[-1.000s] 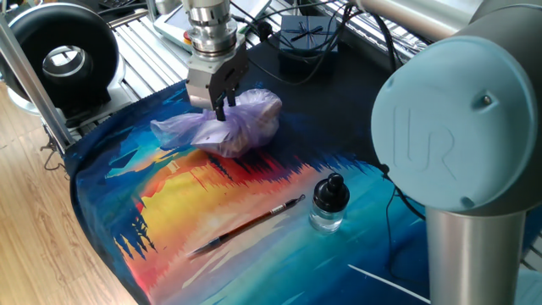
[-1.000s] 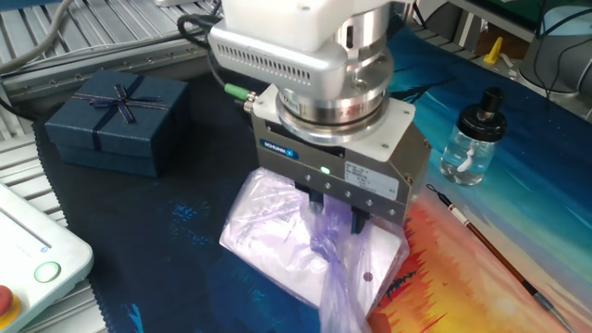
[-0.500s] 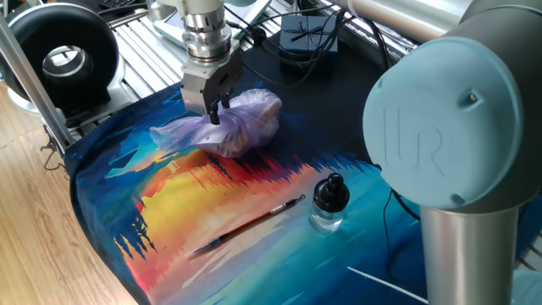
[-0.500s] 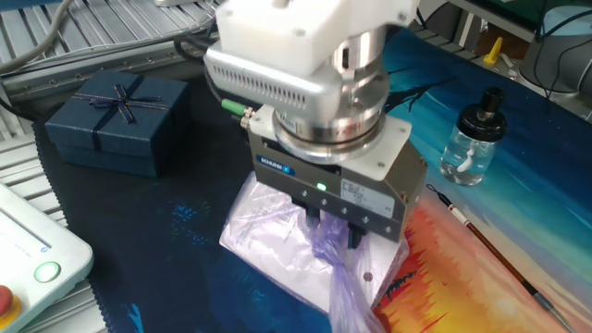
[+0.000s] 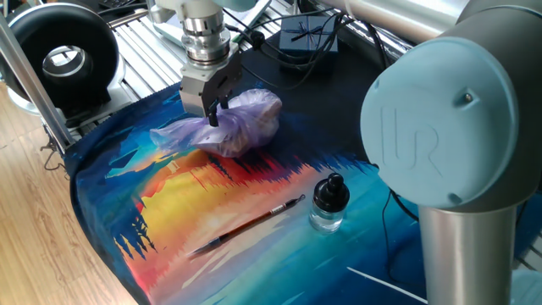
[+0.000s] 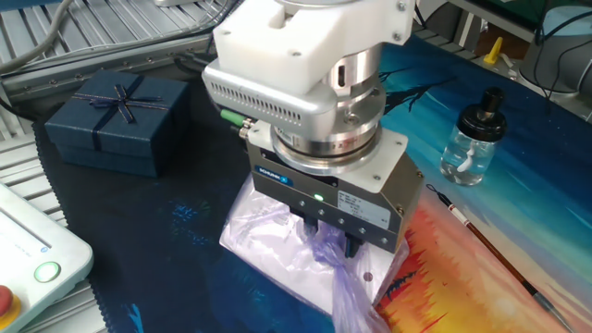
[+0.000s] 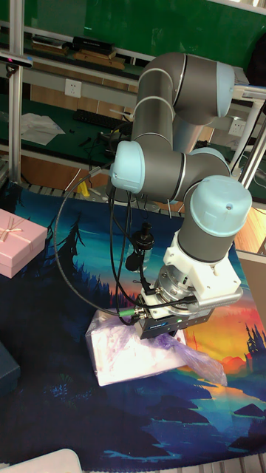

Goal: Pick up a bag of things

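The bag of things (image 5: pixel 240 121) is a pale lilac, lumpy plastic bag lying on the painted cloth, its wrinkly tail (image 5: pixel 169 133) trailing to one side. In the other fixed view the bag (image 6: pixel 268 239) shows under the gripper body, and in the tall fixed view the bag (image 7: pixel 125 346) lies below the wrist. My gripper (image 5: pixel 213 117) stands straight above the bag's knotted neck, fingers shut on the gathered plastic (image 6: pixel 329 248). The bag still rests on the cloth.
A dark navy gift box (image 6: pixel 117 121) sits behind the bag, and a pink gift box (image 7: pixel 18 240) lies at the cloth's far side. A glass ink bottle (image 5: pixel 328 203) and a thin paintbrush (image 5: pixel 246 224) lie on the cloth. A black fan (image 5: pixel 63 59) stands off the mat.
The gripper has shifted a little sideways along the bag's neck and its fingers have stayed pinched on the plastic. The bag has barely moved.
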